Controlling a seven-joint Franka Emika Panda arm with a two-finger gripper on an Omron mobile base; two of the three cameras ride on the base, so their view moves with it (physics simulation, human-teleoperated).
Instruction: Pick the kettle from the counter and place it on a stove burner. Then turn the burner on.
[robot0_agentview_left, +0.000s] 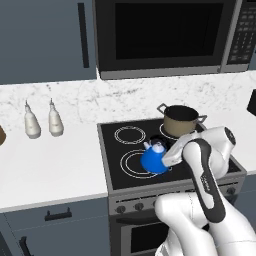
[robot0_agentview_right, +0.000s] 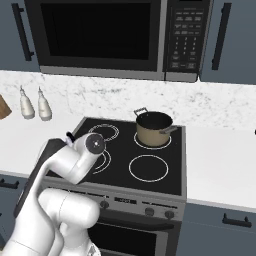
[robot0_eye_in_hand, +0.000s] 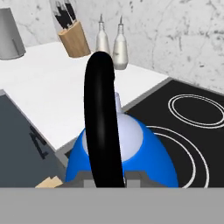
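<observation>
From my remote station, I see the small bright blue cone-shaped kettle (robot0_agentview_left: 155, 159) over the largest double-ring burner (robot0_agentview_left: 131, 163) of the black glass cooktop (robot0_agentview_left: 117, 150), at the front left, at about 8 o'clock from the tan pot with grey handles (robot0_agentview_left: 179, 120). Whether its base touches the glass I cannot tell. In the hand view my two-finger gripper (robot0_eye_in_hand: 109, 180) is clenched around the kettle's black arched handle (robot0_eye_in_hand: 102, 118), which rises straight up between the fingertips. I judge the kettle rigid, fairly light if empty, and smooth-sided, so the handle's crown is the sensible hold; it may swing a little there. Two pale bottles (robot0_agentview_left: 42, 120) stand on the white counter (robot0_agentview_left: 50, 165) at 10 o'clock.
</observation>
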